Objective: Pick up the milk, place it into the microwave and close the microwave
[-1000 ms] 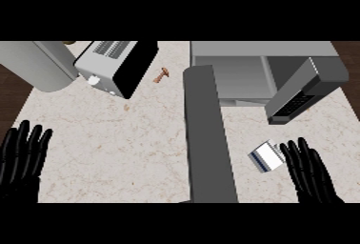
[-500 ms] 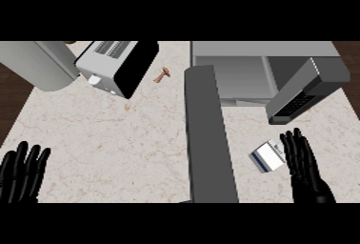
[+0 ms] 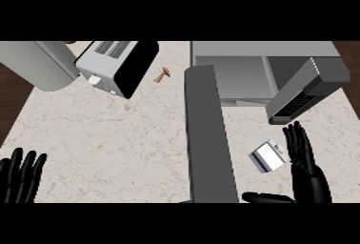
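The milk (image 3: pixel 268 156) is a small white and blue carton lying on the counter at the right, below the microwave. My right hand (image 3: pixel 306 166) is open with straight fingers just right of the carton, thumb spread low toward the left; whether the fingers touch the carton I cannot tell. The microwave (image 3: pixel 247 76) stands at the back right with its cavity showing, and its door (image 3: pixel 208 138) is swung out toward me as a long grey slab. My left hand (image 3: pixel 21 175) rests open at the lower left edge.
A toaster (image 3: pixel 116 66) stands at the back left beside a grey cylindrical appliance (image 3: pixel 39 62). A small brown item (image 3: pixel 163 75) lies near the toaster. A dark grey box (image 3: pixel 307 90) sits tilted at the right of the microwave. The counter's left edge meets dark flooring (image 3: pixel 13 95).
My right hand has turned edge-on and closed in beside the milk carton. My left hand has sunk lower toward the bottom edge.
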You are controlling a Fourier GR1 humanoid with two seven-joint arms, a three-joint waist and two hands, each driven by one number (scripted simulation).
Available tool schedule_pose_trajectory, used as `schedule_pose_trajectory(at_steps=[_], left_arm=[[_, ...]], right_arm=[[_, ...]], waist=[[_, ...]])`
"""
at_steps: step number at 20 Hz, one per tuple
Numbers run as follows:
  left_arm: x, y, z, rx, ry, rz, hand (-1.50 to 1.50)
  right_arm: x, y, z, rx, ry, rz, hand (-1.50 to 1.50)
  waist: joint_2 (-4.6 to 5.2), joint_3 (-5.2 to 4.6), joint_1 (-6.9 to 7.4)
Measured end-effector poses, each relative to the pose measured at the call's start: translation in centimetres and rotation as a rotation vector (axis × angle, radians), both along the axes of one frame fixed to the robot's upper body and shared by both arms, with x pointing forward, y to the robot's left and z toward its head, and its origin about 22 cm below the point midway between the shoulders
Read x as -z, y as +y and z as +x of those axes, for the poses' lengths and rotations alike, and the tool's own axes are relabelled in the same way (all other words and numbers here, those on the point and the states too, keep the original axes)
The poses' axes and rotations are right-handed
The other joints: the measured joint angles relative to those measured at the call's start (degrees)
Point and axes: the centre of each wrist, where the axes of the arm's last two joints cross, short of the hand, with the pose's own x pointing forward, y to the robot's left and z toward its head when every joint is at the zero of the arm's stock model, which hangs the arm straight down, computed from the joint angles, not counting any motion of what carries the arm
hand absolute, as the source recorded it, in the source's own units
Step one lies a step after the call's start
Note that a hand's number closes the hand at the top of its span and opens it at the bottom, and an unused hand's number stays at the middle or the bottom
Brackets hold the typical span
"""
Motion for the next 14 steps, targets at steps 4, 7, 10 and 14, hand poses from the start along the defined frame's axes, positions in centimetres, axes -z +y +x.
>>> schedule_pose_trajectory(at_steps=[4,7,10,14], left_arm=[[0.4,0.1,-0.7,0.003,-0.004,-0.001,-1.50],[0.9,-0.1,-0.2,0.009,0.000,-0.004,-1.50],[1.0,-0.2,-0.4,0.010,0.003,-0.006,-1.50],[0.7,-0.2,-0.5,0.013,0.000,-0.007,-1.50]], right_arm=[[1.2,-1.8,0.7,0.035,0.018,-0.029,-1.50],[2.5,-4.0,1.1,0.052,0.030,-0.045,-1.50],[3.6,-5.2,0.9,0.056,0.044,-0.057,-1.50],[5.0,-6.6,1.4,0.041,0.071,-0.063,-1.50]], waist=[[-0.01,0.00,0.04],[0.02,0.01,-0.01],[0.01,0.01,-0.01],[0.02,0.00,0.03]])
